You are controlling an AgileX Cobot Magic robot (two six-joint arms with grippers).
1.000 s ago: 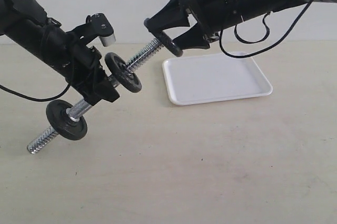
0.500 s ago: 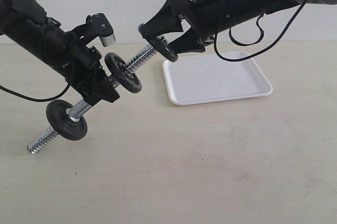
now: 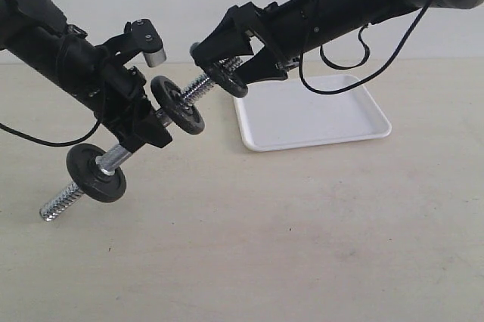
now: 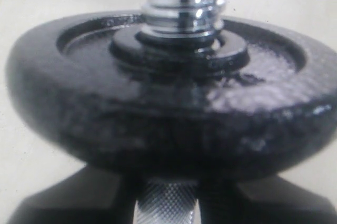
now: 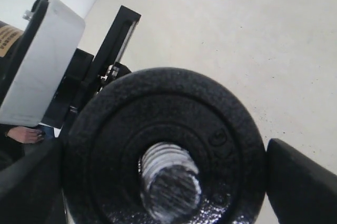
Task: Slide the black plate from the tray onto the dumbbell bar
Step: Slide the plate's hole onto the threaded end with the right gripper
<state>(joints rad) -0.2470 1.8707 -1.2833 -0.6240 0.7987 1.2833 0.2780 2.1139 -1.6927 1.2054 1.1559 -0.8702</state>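
Observation:
My left gripper [image 3: 144, 134] is shut on the knurled middle of the dumbbell bar [image 3: 198, 86] and holds it tilted above the table. Two black plates ride on the bar, one low [image 3: 96, 172] and one just above the gripper [image 3: 177, 105]; the upper one [image 4: 168, 98] fills the left wrist view. My right gripper [image 3: 224, 71] is shut on a third black plate [image 3: 224, 79], and the bar's threaded upper end passes through its hole. In the right wrist view that plate [image 5: 210, 113] sits between the fingers with the bar's end [image 5: 171, 184] poking out. The white tray [image 3: 310, 110] holds nothing.
The tray lies on the beige table [image 3: 302, 231], right of the bar and under the right arm. The bar's lower threaded end [image 3: 57, 207] hangs close above the table at the left. Black cables trail from both arms.
My right gripper has moved left and down along the bar with the plate. The plate went from the bar's tip to being threaded over its upper end. The left arm has not moved.

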